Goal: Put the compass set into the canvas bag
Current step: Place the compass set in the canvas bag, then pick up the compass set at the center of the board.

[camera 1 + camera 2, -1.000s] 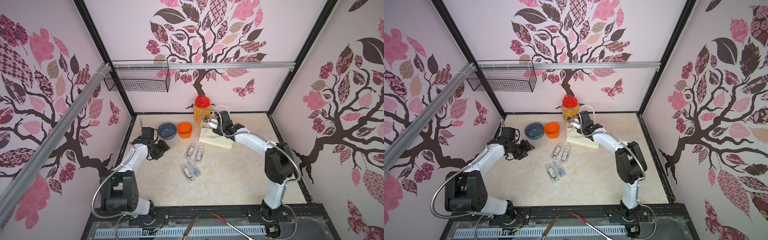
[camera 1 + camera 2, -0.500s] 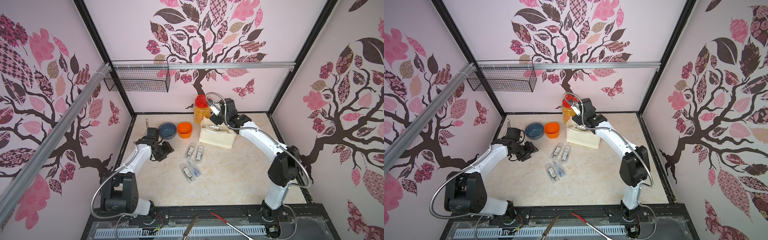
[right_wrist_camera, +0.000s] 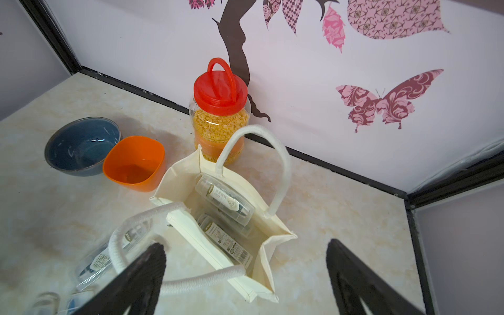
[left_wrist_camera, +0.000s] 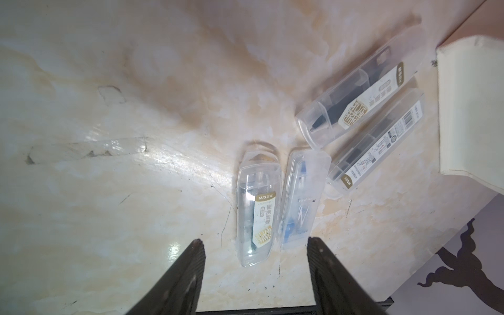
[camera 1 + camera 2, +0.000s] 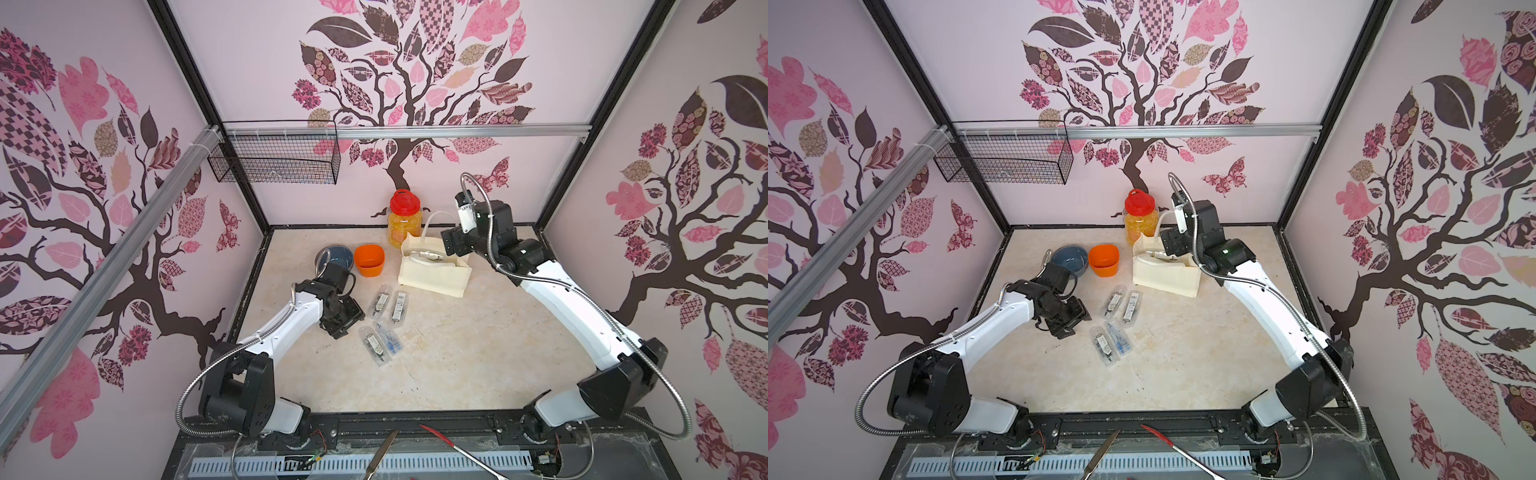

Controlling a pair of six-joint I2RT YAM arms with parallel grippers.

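Nearest me, low in the middle of a top view, four clear-cased compass sets [image 5: 376,345] lie loose on the desk [image 5: 457,365] in two pairs. The left hand [image 4: 255,242] hangs just left of them, fingers apart and empty. Further back, at upper centre, the canvas bag [image 5: 432,278] stands open with two more compass cases [image 3: 223,200] inside. The right hand [image 3: 245,244] hovers above it, spread wide, holding nothing. Left of the bag sit a blue bowl [image 5: 338,257] and an orange cup [image 5: 369,259]. A red-lidded jar [image 5: 405,216] stands behind.
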